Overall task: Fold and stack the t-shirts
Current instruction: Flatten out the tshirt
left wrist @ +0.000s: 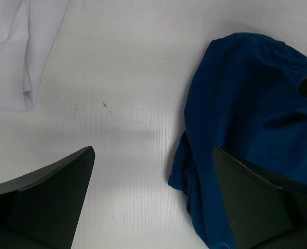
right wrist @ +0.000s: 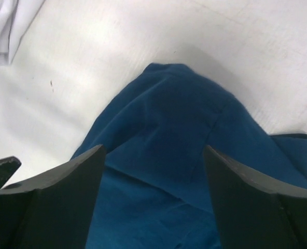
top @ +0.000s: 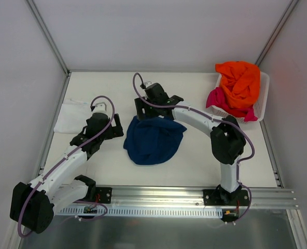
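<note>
The navy blue t-shirt (top: pixel 153 140) lies crumpled in a rounded heap in the middle of the table (top: pixel 195 163), between the two arms. The right gripper (right wrist: pixel 154 150) hangs over its far edge with jaws spread wide, a raised fold of the blue cloth showing between the fingers (right wrist: pixel 65 187); no pinch on the cloth can be made out. The left gripper (left wrist: pixel 153 150) is just beside the shirt's left edge, jaws fully spread over bare table and holding nothing. A white t-shirt (top: pixel 70 115) lies flat at the far left of the table, apart from the blue one. At the far right corner, an orange t-shirt (top: pixel 240 80) is piled on a magenta-pink one (top: pixel 220 99) in a white slatted basket (top: pixel 263 98)
</note>
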